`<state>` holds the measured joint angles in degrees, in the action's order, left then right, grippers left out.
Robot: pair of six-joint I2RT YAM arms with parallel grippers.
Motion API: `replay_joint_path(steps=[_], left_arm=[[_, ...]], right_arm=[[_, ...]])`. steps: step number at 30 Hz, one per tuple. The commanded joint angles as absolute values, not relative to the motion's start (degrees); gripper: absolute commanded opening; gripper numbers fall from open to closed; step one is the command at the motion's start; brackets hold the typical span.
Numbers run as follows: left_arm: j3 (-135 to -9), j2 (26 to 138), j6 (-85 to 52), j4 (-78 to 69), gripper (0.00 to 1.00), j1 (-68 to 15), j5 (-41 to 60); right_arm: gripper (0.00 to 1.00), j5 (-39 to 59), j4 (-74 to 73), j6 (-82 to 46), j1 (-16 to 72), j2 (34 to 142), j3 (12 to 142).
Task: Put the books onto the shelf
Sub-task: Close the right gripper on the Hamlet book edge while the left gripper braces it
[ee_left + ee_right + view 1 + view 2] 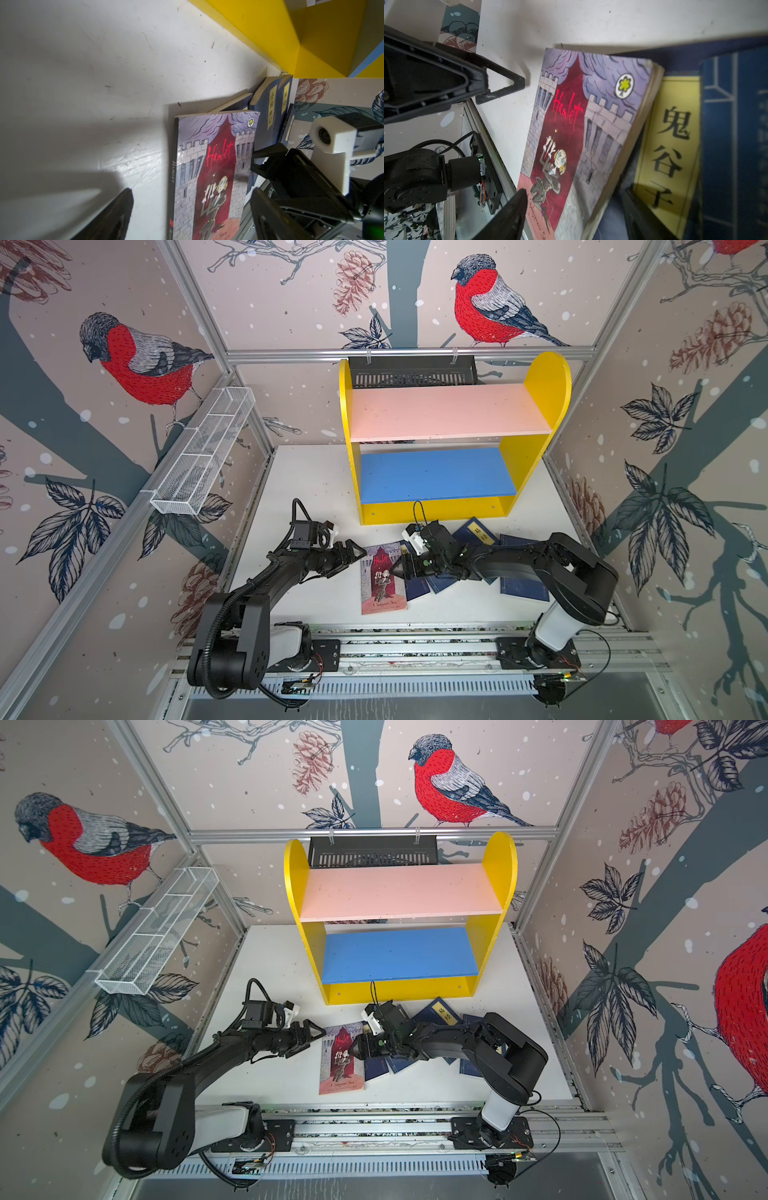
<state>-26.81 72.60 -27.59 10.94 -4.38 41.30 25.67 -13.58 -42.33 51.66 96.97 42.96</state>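
Observation:
The dark red and grey Hamlet book lies face up in front of the yellow shelf. Its page edge rests raised on navy books scattered under the right arm, one showing a yellow label. My right gripper is open astride that page edge: one finger over the cover, the other beyond it above a navy book. My left gripper is open just left of the Hamlet spine, apart from it. Both shelf boards are bare.
A white wire basket hangs on the left wall. A black slotted tray hangs behind the shelf. The arms' rail runs along the table's front edge. White tabletop lies left of the shelf.

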Motion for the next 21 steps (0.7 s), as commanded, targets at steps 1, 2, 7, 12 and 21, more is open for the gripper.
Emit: replay_joint_path(steps=[1, 2, 7, 12, 21], left_arm=[[-26.5, 73.6, -27.7, 9.4, 0.88, -5.6, 40.2], [-26.5, 74.3, -27.7, 9.3, 0.88, -6.1, 40.2], [-25.8, 76.8, -27.6, 7.2, 0.85, -7.5, 40.6], [-25.2, 77.3, -27.6, 6.0, 0.83, -7.9, 41.6], [-24.3, 77.2, -28.0, 3.5, 0.78, -8.3, 43.3]], right_arm=[[0.73, 26.7, -15.1, -43.9, 51.6, 97.9, 43.3], [0.72, 27.2, -15.8, -44.2, 51.5, 98.1, 43.2], [0.70, 28.9, -18.9, -45.5, 51.1, 99.7, 43.1], [0.66, 30.0, -20.5, -46.1, 50.9, 100.9, 43.8], [0.55, 31.3, -22.2, -46.3, 50.5, 102.8, 44.9]])
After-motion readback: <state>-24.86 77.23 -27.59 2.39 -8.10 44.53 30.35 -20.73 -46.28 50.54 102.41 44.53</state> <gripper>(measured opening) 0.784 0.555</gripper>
